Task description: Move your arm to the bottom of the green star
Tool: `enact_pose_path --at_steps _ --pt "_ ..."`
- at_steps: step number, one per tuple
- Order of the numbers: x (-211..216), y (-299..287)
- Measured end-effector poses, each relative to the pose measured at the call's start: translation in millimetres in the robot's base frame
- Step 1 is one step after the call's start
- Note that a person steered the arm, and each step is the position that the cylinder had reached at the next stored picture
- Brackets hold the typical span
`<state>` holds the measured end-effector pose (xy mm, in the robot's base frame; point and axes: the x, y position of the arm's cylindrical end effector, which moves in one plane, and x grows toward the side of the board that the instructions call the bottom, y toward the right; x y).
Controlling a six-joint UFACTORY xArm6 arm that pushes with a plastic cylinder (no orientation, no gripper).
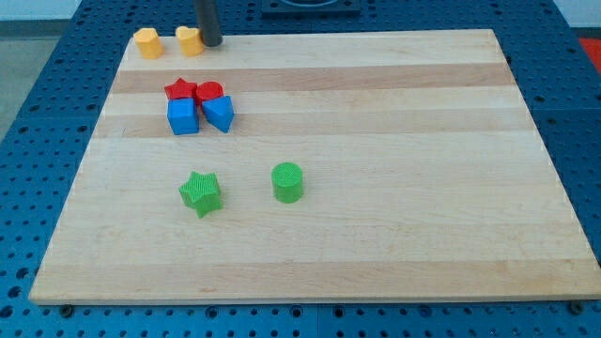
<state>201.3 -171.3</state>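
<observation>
Green star [200, 192] sits lower left of wooden board [394, 235], untouched. Your tip [212, 43], bare rod without jaws, rests at top edge beside yellow block [190, 40]; whole approach remains.

- My tip [211, 43] sits at the wooden board's [376, 244] top edge, touching the yellow heart block [190, 40]; the yellow hexagon block [146, 42] lies left.
- The red star block [179, 90] and red cylinder block [208, 92] lie above the blue cube block [183, 117] and blue triangular block [219, 113].
- The green star block [200, 192] lies left of the green cylinder block [288, 182], well below the tip.

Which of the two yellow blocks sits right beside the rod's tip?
The yellow block on the view's right of the pair; my tip is right against its right side. The other yellow block sits farther left.
</observation>
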Motion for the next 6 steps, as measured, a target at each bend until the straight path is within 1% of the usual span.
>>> enact_pose_path --at_steps 1,2,3,4,5,6 --pt "0.9 -19.7" --pt "4.3 -17.5" --pt "48.4 66.8" --pt "118.3 152.5" --pt "204.5 174.3" --pt "293.3 178.4"
